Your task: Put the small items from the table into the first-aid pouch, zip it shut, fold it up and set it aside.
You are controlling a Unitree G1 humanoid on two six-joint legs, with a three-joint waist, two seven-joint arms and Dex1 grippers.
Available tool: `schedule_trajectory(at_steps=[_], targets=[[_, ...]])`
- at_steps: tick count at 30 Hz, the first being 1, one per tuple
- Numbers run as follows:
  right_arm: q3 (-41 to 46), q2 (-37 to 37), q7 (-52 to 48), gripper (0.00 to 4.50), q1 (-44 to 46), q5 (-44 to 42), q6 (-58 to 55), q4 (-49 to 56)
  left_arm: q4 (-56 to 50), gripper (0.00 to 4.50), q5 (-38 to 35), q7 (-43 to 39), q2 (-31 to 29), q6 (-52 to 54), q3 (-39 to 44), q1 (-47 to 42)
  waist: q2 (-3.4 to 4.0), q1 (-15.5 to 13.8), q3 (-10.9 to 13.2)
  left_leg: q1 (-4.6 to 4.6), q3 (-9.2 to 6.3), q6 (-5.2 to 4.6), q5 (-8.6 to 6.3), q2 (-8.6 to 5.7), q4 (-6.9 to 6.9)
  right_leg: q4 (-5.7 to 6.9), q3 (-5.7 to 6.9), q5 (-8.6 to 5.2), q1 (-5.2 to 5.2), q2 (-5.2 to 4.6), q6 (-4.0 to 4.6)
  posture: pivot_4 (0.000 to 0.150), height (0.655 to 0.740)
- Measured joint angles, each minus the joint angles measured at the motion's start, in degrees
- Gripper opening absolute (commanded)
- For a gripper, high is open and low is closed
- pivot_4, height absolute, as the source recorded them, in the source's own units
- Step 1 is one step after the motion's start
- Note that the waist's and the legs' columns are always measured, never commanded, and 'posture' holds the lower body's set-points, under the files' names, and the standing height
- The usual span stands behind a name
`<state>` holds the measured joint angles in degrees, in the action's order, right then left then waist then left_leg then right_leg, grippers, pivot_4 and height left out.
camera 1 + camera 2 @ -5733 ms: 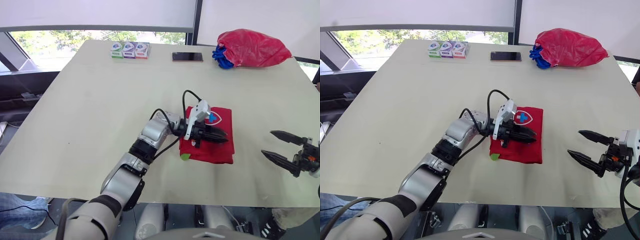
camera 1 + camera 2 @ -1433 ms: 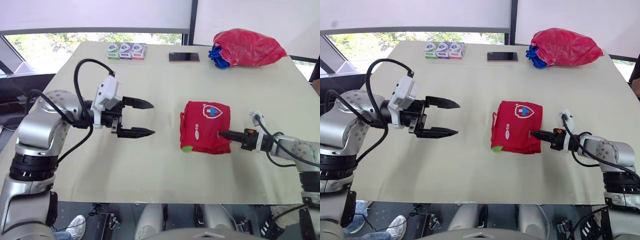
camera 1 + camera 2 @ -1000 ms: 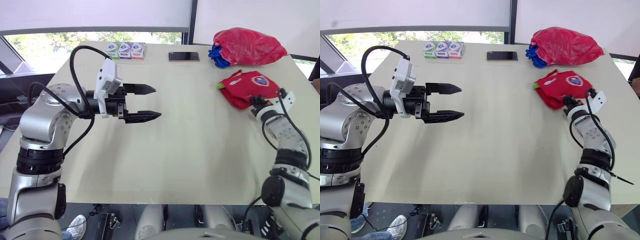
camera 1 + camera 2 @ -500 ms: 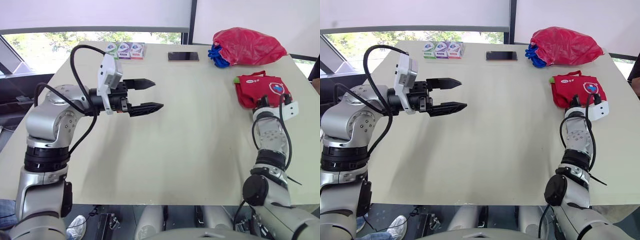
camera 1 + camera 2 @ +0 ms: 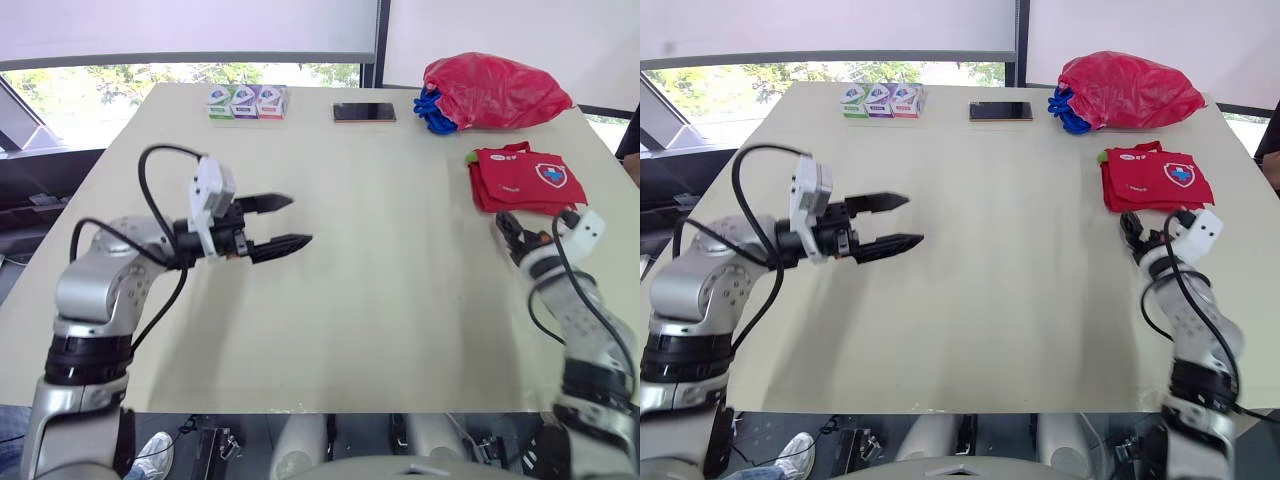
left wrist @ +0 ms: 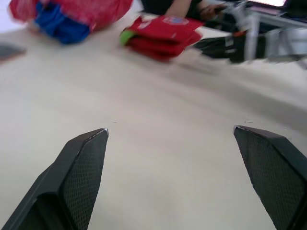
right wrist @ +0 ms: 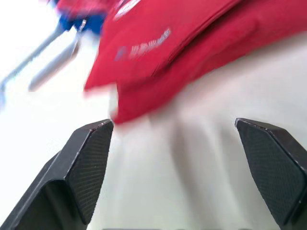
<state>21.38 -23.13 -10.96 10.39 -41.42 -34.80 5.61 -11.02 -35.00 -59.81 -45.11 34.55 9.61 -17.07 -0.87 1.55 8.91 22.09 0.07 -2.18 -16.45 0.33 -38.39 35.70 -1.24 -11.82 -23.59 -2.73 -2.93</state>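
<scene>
The red first-aid pouch [image 5: 523, 178] lies folded flat on the table at the far right, white cross badge facing up. My right gripper [image 5: 510, 228] hovers just on the near side of it, open, nothing between its fingers. In the right wrist view the pouch [image 7: 182, 52] sits close ahead of the spread fingers [image 7: 91, 158]. My left gripper [image 5: 298, 220] is open over the bare left-middle of the table, pointing right, far from the pouch. The left wrist view shows the pouch [image 6: 160, 33] in the distance.
A red plastic bag [image 5: 495, 90] with a blue item [image 5: 432, 108] beside it sits just behind the pouch. A phone [image 5: 364, 112] and three small boxes [image 5: 247, 101] lie along the far edge. A person's arm [image 6: 182, 7] shows beyond the table.
My right gripper has opened, let go of the pouch and drawn back toward the near edge. The pouch has moved to the far right. My left arm has risen slightly.
</scene>
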Motion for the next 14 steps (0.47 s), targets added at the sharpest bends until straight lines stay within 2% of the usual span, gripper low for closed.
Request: schedule_trajectory(at_steps=[1, 3, 4, 5, 7, 14], targets=[[-0.9, -3.9, -7.2, 4.38, -4.5, 0.9, 1.6, 2.7, -1.6, 4.5, 0.0, 1.4, 0.0, 0.2, 1.3, 4.7, -0.02, 0.2, 0.0, -0.03, 0.05, 0.0, 0.0, 0.03, 0.0, 0.01, -0.04, 0.0, 0.0, 0.02, 0.0, 0.15, 0.74], [-1.2, -5.7, -13.3, 4.38, -6.8, 1.6, 4.4, 3.3, -3.0, 4.5, -0.1, 2.2, 0.0, 0.2, 2.3, 7.8, -0.1, 0.3, 0.0, -0.1, 0.1, 0.0, 0.0, 0.06, -0.01, 0.04, -0.07, -0.01, 0.03, 0.04, -0.01, 0.15, 0.74], [-1.5, -8.0, -19.9, 4.38, -9.8, 2.4, 7.5, 4.2, -4.6, 4.5, 0.0, 2.8, 0.1, -0.2, 3.6, 11.5, -0.08, 0.3, 0.0, -0.17, 0.17, 0.0, 0.0, 0.09, -0.02, 0.05, -0.11, -0.02, 0.06, 0.04, -0.01, 0.15, 0.74], [-1.5, -8.7, -21.4, 4.38, -10.4, 2.6, 8.0, 4.3, -4.7, 4.5, 0.0, 3.0, 0.1, -0.3, 3.9, 12.3, -0.08, 0.3, 0.0, -0.25, 0.23, 0.0, 0.01, 0.09, -0.03, 0.08, -0.15, -0.14, 0.09, 0.04, 0.06, 0.15, 0.74], [-1.9, -14.3, -31.7, 4.38, -15.5, 4.1, 12.0, 5.0, -6.1, 4.5, 1.6, 4.3, 0.6, -2.4, 5.9, 18.8, -0.09, 0.2, 0.0, -0.37, 0.36, 0.0, 0.01, 0.13, -0.06, 0.09, -0.25, -0.26, 0.15, 0.03, 0.01, 0.15, 0.74], [1.0, -18.6, -51.7, 4.38, -20.7, 6.2, 26.6, 0.4, -6.9, 4.5, 5.2, 7.1, 4.0, -9.8, 8.0, 27.1, -0.23, -0.9, 0.0, -0.37, 0.53, 0.0, 0.0, 0.21, -0.09, 0.09, -0.31, -0.15, 0.12, 0.04, 0.2, 0.15, 0.74]])
